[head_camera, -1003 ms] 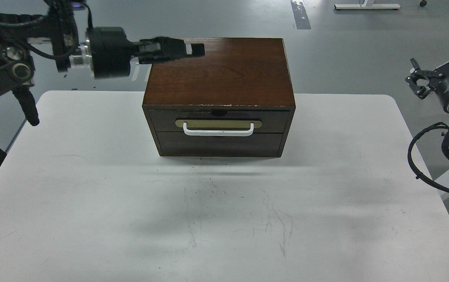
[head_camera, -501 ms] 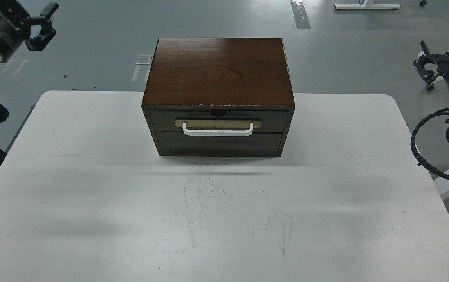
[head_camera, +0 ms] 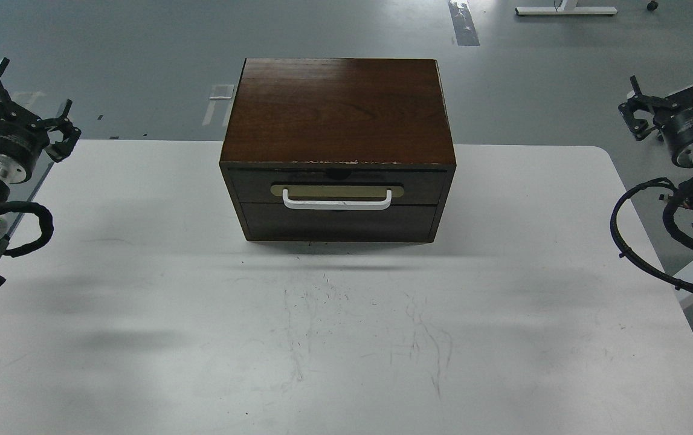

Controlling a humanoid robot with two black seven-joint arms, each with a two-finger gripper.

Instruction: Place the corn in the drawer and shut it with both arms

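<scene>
The dark brown cabinet (head_camera: pixel 339 109) stands at the back middle of the white table (head_camera: pixel 141 314). Its drawer (head_camera: pixel 425 184) is pushed in flush, with a white bar handle (head_camera: pixel 337 201) on a beige oval plate. The corn is out of view. My left gripper (head_camera: pixel 17 99) is at the far left edge, beside the table's back left corner, fingers spread open and empty. My right gripper (head_camera: pixel 672 84) is at the far right edge, off the table, fingers spread open and empty. Both are far from the drawer.
A plain dark panel (head_camera: pixel 339 222) sits below the drawer. Black cables (head_camera: pixel 630 241) loop by the right arm and by the left arm (head_camera: pixel 26 232). Grey floor lies behind the table.
My left arm has swung away from above the cabinet's back left corner to the far left edge and lowered. My right gripper has shifted slightly. The drawer stays shut.
</scene>
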